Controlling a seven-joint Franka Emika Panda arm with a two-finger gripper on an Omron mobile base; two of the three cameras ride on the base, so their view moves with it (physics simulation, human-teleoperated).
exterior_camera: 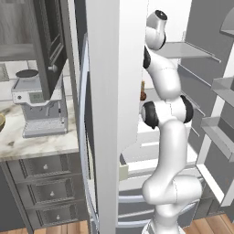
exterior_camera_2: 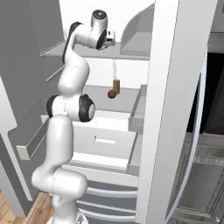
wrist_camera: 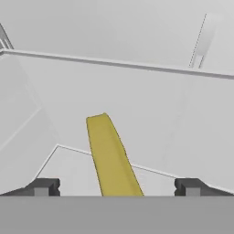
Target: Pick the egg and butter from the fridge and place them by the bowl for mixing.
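The fridge stands open, and my arm reaches up to a high shelf inside it. The butter, a slim yellow stick, lies on that shelf and runs straight away from the hand. My gripper is open wide, one dark fingertip on each side of the stick's near end, well apart from it. Seen from the right base, the gripper hangs just over the shelf. The egg, small, round and brown, rests one shelf lower. A sliver of the bowl peeks in at the counter's left edge.
A small brown box stands beside the egg. White drawers fill the lower fridge. The open door carries grey racks. Left of the fridge, a coffee machine sits on the marble counter above grey drawers.
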